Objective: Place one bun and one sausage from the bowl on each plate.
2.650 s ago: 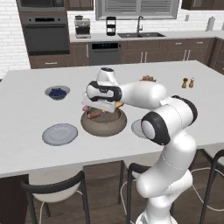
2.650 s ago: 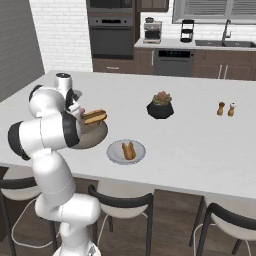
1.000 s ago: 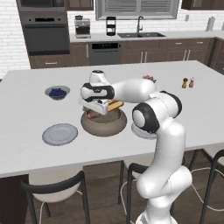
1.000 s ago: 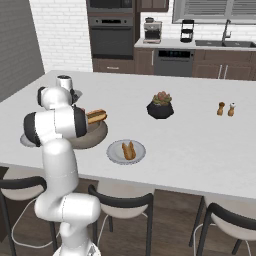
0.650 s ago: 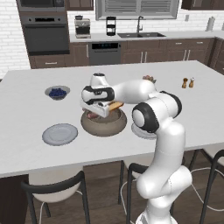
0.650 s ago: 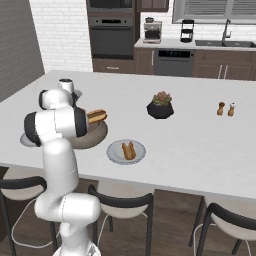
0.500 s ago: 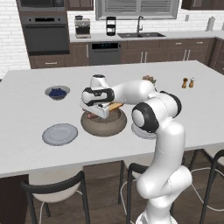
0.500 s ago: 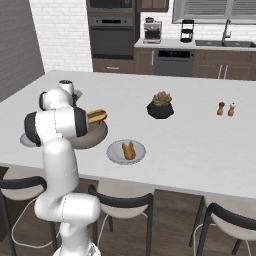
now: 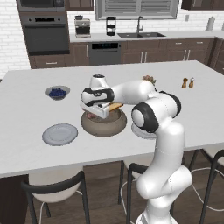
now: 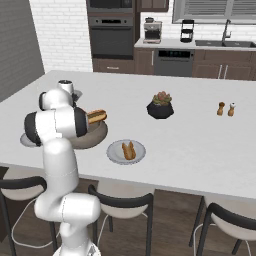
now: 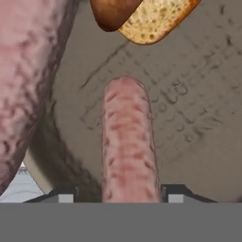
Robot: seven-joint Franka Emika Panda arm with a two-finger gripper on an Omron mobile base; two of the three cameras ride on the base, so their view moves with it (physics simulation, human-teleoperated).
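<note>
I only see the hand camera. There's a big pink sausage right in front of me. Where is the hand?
Observer: The hand is reaching down into the big bowl on the kitchen island.
Operator: Are there plates anywhere?
Observer: Yes. A bare grey plate lies just left of the bowl.
Operator: Is there another one?
Observer: On the bowl's other side, a second plate has food on it. It looks like a bun.
</note>
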